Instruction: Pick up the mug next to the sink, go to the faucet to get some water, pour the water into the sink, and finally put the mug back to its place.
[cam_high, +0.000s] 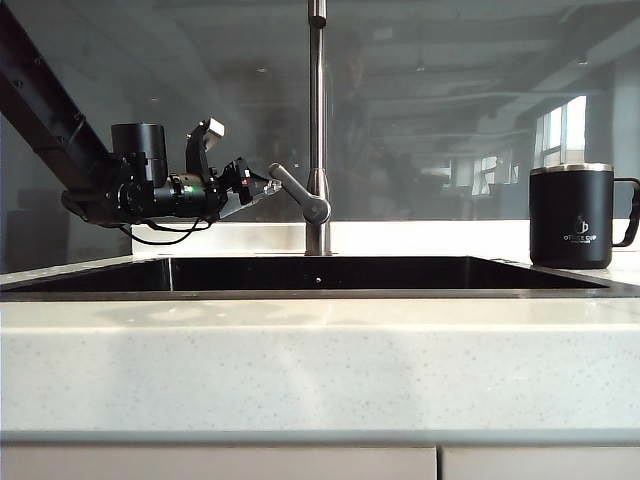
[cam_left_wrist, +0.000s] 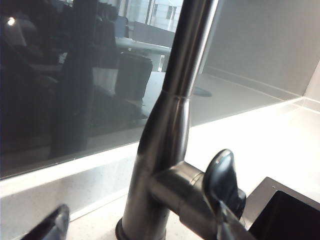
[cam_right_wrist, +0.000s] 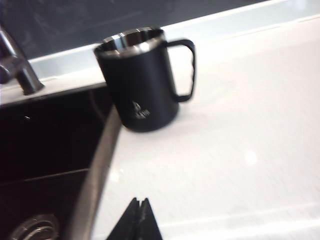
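We find the black cylindrical mug with silver metal rim (cam_high: 571, 216) standing upright on the pale speckled countertop (cam_high: 320, 360), just beside the right end of the wide dark recessed sink (cam_high: 320, 275), handle turned away from the basin. That is its home spot, so we judge the task either not begun or complete.

The right gripper (cam_right_wrist: 140, 220) hangs above bare counter, apart from the mug (cam_right_wrist: 139, 80), its two fingers pressed together and carrying nothing; it is not visible in the exterior view.

The left gripper (cam_high: 245, 185) sits at the short angled lever (cam_high: 295, 192) of the tall brushed-steel faucet (cam_high: 317, 120), jaws spread wide about the lever (cam_left_wrist: 225, 180), probably to work the tap; contact is not clear from the wrist view.
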